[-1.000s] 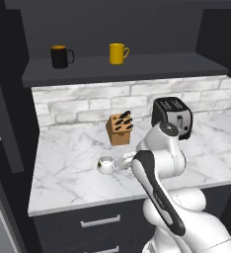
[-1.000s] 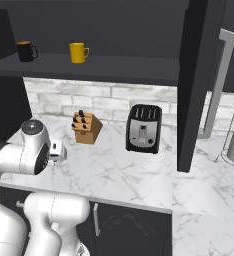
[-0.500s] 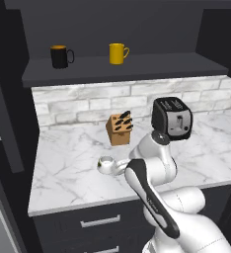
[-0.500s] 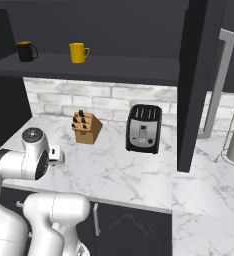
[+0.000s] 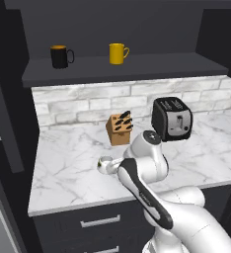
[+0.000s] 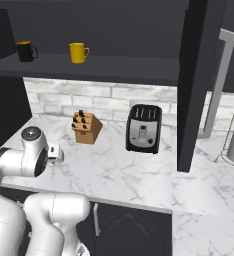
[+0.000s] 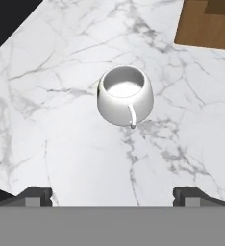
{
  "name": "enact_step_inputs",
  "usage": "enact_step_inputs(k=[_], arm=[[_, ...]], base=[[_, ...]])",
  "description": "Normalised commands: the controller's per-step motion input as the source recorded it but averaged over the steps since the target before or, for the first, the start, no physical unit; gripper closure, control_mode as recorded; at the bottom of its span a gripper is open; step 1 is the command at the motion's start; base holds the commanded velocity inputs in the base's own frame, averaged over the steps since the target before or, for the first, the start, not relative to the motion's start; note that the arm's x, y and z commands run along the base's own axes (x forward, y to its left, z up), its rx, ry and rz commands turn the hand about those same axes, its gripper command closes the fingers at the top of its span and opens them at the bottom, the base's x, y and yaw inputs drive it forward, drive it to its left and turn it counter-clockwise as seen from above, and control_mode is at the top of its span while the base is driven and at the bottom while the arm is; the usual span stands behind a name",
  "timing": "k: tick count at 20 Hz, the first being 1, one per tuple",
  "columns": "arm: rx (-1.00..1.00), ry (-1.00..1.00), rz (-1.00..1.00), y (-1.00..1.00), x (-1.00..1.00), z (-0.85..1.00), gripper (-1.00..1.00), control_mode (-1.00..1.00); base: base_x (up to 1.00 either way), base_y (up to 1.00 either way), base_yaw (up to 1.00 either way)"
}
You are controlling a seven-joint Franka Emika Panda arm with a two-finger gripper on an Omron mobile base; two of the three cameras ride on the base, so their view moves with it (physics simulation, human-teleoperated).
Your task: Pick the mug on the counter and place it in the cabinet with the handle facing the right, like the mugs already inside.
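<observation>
The mug [image 7: 124,95] stood upright on the table [image 7: 61,144], just in front of the knife block [image 7: 208,23], with the hand [image 7: 112,196] above it, fingers spread wide apart and holding nothing. A descent could have caught the thin handle [image 7: 131,116] facing the camera, spinning or tipping the mug. In the left base view the arm hid most of the mug; its dark mark was still visible.

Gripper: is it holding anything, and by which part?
Nothing held. The gripper is open above the white mug, which stands free on the counter.
</observation>
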Motion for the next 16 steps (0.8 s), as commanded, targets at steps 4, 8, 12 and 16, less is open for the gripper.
enact_step_inputs(k=[4, 8, 12, 16], arm=[[0.0, 0.0, 0.03, 0.0, 0.26, -0.32, -1.0, -1.0], [0.0, 0.0, 0.06, 0.0, 0.28, -0.37, -1.0, -1.0], [0.0, 0.0, 0.09, 0.0, 0.22, -0.38, -1.0, -1.0], [0.0, 0.0, 0.09, 0.0, 0.14, -0.4, -1.0, -1.0]], base=[[0.0, 0.0, 0.0], [0.0, 0.0, 0.0], [0.0, 0.0, 0.0], [0.0, 0.0, 0.0]])
